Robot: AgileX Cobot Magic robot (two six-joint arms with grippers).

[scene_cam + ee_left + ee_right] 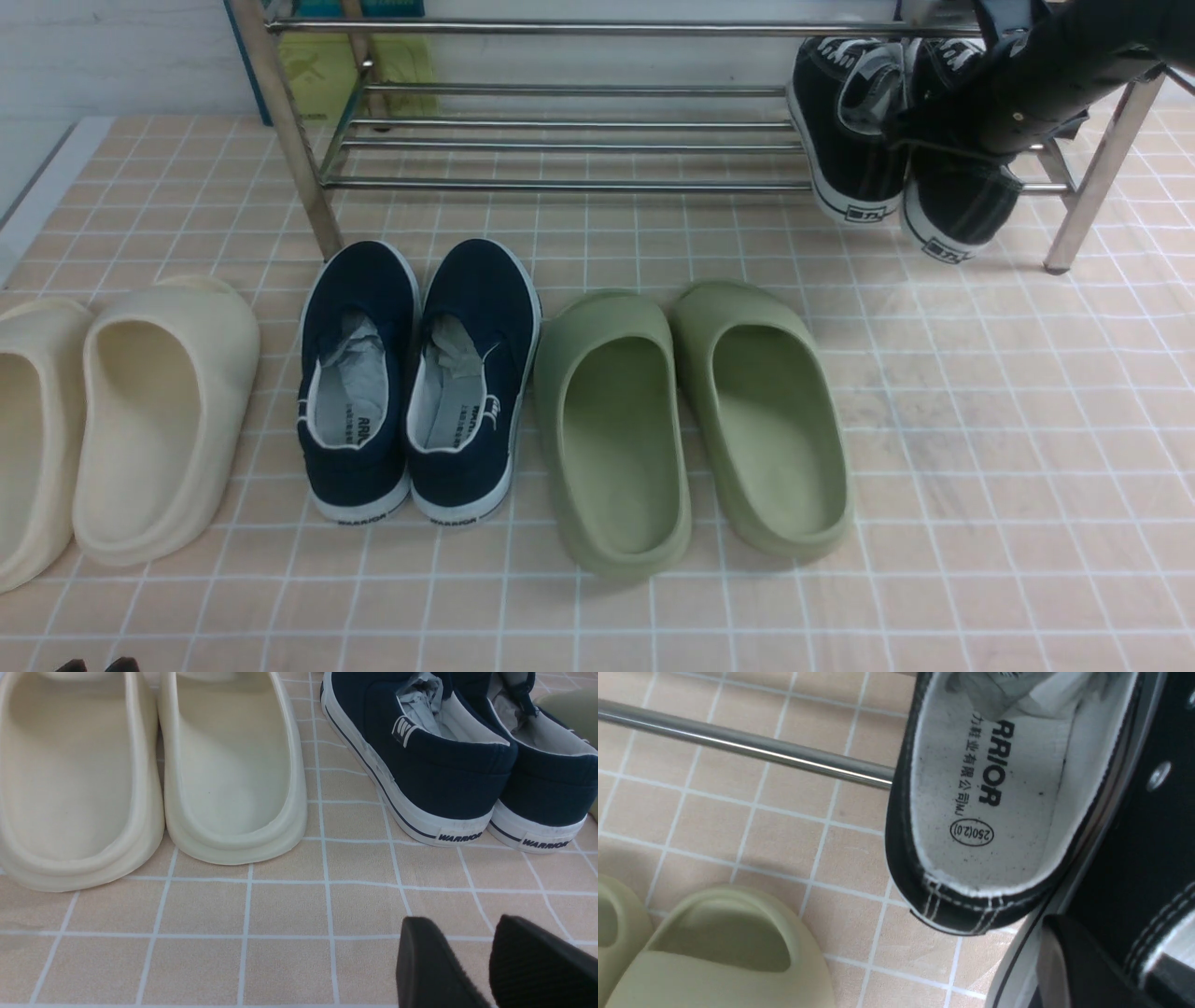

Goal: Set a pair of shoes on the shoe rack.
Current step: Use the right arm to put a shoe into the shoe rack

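Sneakers (854, 163) at the shoe rack's (560, 184) right end, with 2 heels overhanging its front bar.
Right gripper (1129, 961) clamped on the right-hand sneaker (962, 205) — left gripper (486, 970) apart, empty.

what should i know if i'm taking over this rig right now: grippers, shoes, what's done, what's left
Left gripper: open, empty, low over the tiled floor beside the navy slip-ons.
Right gripper: shut on the right-hand black sneaker, apparently pinching its inner collar.
Sneakers: at the right end of the shoe rack, over its lower tier, heels overhanging the front bar, the right one hanging lower. Can't tell if they fully rest on the bars.
Done: the pair is at the rack.
Left: probably push them further in, release, pull the arm back.
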